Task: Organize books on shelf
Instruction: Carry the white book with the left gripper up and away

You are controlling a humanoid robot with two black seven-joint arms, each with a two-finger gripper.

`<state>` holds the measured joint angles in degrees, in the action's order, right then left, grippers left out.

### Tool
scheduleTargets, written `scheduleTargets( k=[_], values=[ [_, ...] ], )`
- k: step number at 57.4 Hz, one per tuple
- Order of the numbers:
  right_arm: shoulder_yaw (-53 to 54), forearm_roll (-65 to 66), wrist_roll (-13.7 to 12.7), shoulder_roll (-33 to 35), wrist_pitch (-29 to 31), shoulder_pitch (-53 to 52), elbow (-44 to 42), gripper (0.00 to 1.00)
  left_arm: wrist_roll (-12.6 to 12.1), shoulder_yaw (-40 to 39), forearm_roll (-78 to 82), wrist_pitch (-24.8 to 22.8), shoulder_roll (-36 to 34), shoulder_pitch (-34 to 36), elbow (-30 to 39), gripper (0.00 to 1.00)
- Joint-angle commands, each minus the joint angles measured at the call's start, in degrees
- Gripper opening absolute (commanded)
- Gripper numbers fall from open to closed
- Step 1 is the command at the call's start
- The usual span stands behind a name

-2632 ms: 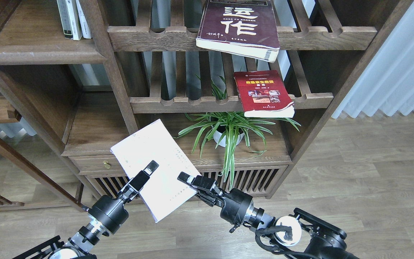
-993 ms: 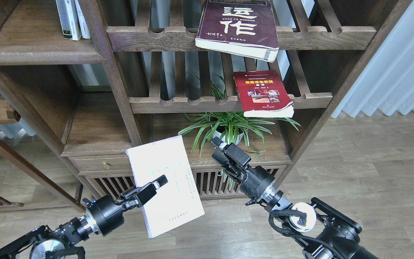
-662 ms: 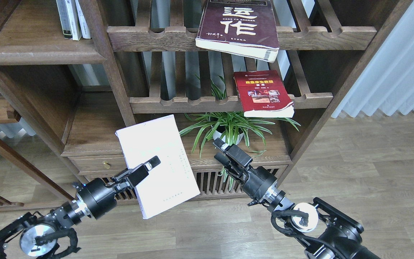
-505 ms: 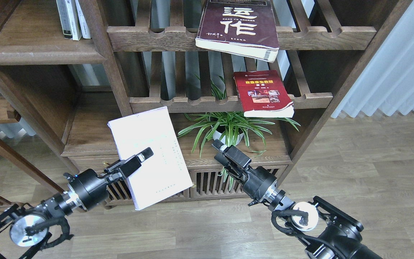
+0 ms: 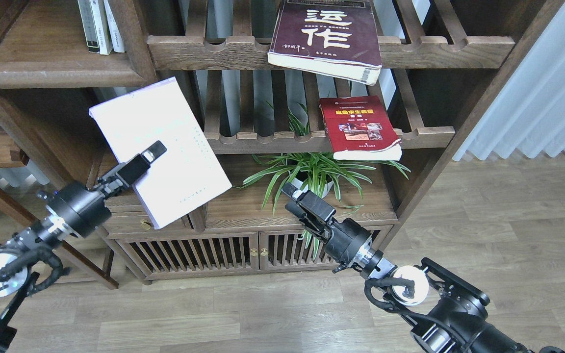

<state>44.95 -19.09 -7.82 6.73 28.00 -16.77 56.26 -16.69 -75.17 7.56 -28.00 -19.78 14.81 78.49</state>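
My left gripper (image 5: 151, 153) is shut on the pale lavender-white book (image 5: 179, 166). It holds the book tilted in the air, just below the front edge of the solid dark-brown shelf (image 5: 57, 78) at upper left. The thick maroon book (image 5: 329, 34) lies flat on the upper slatted rack and overhangs its rail. The red book (image 5: 361, 127) lies flat on the lower slatted rack. My right gripper (image 5: 290, 200) is empty with its fingers wide open, in front of the plant and well below the red book.
Thin white and grey upright books (image 5: 101, 24) stand at the back of the solid shelf. A potted spider plant (image 5: 312, 174) sits on the low cabinet (image 5: 243, 247). A shelf post (image 5: 138, 44) stands right of the shelf board. A curtain (image 5: 547, 88) hangs at right.
My left gripper has lifted the pale book up and to the left, from in front of the cabinet to just under the solid shelf. My right gripper has come off the book and now stays by the plant.
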Motion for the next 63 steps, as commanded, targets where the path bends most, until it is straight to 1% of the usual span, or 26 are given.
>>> scheduleTargets(
  k=[1, 12, 22, 23, 26, 34, 53, 56, 63],
  values=[
    [0.1, 0.2, 0.0, 0.0, 0.0, 0.0, 0.0, 0.9, -1.2, -3.5, 0.0, 0.0, 0.0, 0.2, 0.0, 0.0],
    [0.1, 0.2, 0.0, 0.0, 0.0, -0.1, -0.1, 0.9, -1.5, -8.5, -0.2, 0.0, -0.1, 0.7, -0.1, 0.0],
    [0.0, 0.2, 0.0, 0.0, 0.0, -0.1, -0.2, 0.9, -1.5, -14.6, -0.2, 0.0, -0.2, 0.7, -0.3, 0.0],
    [0.0, 0.3, 0.0, -0.1, 0.0, -0.1, -0.3, 0.9, -1.7, -16.2, -0.2, 0.0, -0.3, 0.7, -0.3, 0.0],
    [-0.1, 0.4, 0.0, -0.2, 0.0, -0.1, -0.3, 0.9, -1.9, -17.3, -0.2, 0.0, -0.2, 0.9, -0.3, 0.0],
    [0.0, 1.3, 0.0, -0.8, 0.0, -0.2, -0.4, 0.9, -3.1, -20.3, -0.2, 0.0, -0.3, 2.9, -0.4, 0.0],
    [0.0, 1.4, 0.0, -1.6, 0.0, -0.9, -0.9, 0.9, -3.5, -26.9, 0.1, 0.0, -0.4, 7.9, -0.6, 0.0],
    [0.0, 1.4, 0.0, -1.6, 0.0, -0.9, -0.9, 0.9, -4.1, -27.6, 0.4, 0.0, -0.8, 8.0, -1.0, 0.0],
    [0.0, 1.5, 0.0, -1.6, 0.0, -1.0, -1.2, 0.9, -7.0, -28.3, 0.7, 0.0, -1.0, 8.9, -1.5, 0.0]
  ],
)
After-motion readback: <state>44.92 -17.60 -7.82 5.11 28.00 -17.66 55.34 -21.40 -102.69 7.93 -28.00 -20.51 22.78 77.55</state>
